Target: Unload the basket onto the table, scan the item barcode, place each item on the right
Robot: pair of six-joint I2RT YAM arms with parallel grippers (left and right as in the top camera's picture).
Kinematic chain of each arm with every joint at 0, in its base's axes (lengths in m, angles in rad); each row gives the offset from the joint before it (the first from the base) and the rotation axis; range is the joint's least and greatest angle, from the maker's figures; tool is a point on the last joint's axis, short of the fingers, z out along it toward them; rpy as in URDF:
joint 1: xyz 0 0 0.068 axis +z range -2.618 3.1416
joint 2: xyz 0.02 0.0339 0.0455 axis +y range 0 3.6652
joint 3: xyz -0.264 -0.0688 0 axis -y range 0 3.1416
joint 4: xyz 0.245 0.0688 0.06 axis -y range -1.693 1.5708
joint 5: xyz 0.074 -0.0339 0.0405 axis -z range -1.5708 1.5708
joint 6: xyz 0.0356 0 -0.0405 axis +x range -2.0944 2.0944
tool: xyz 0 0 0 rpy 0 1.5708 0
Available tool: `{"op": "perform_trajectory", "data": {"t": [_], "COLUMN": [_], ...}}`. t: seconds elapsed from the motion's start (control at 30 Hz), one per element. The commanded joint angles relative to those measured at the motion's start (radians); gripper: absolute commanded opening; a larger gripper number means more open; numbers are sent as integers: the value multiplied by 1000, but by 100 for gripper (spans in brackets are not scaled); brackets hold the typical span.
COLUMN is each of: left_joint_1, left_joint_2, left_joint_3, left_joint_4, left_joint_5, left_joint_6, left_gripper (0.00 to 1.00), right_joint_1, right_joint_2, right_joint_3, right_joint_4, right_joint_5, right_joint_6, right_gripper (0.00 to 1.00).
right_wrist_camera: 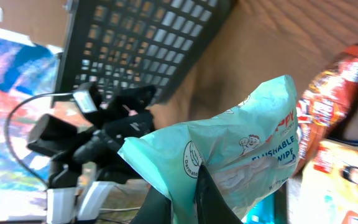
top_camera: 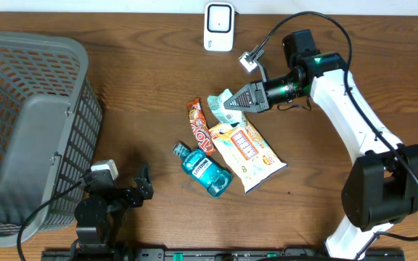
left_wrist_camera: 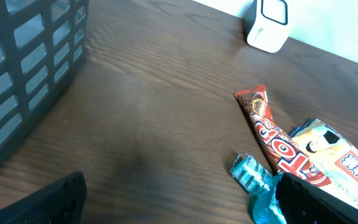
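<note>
- Your right pincer [top_camera: 232, 101] grips the teal wipes packet [top_camera: 218, 102], lifted at centre frame.
- The scanner [top_camera: 218, 27], top centre, stands apart; showing it the barcode looks left to do.
- Your left pincer [top_camera: 142, 185] gapes empty, lower left.

We see a dark brown wood-grain tabletop [top_camera: 144, 87], a grey lattice basket [top_camera: 20, 80], a white scanner [top_camera: 218, 27], a mint-green wipes packet [right_wrist_camera: 253, 143] with dark and red print, a red-brown candy wrapper [top_camera: 200, 127], a teal bottle [top_camera: 205, 170] and a pale yellow snack bag [top_camera: 249, 148].
</note>
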Motion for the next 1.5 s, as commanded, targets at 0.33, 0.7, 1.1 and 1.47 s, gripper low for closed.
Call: {"op": "perform_trajectory", "data": {"t": [0.33,0.7,1.1,1.47], "left_joint_1": [-2,-2,-2,-2], "left_joint_2": [1,1,1,1], "left_joint_3": [-14,-14,-14,-14], "left_joint_4": [-16,-16,-16,-16], "left_joint_5": [12,12,12,12], "left_joint_6": [13,13,13,13], "left_gripper": [98,98,98,98], "right_joint_1": [11,-8,-16,-16], "right_joint_2": [1,-120,-257,-286], "right_joint_3": [-8,-8,-8,-8], "right_joint_4": [90,-8,-245,-320], "right_joint_5": [-114,-133,-103,-54], "right_joint_6": [-29,-29,-161,-160], "right_gripper": [1,1,1,1]}}
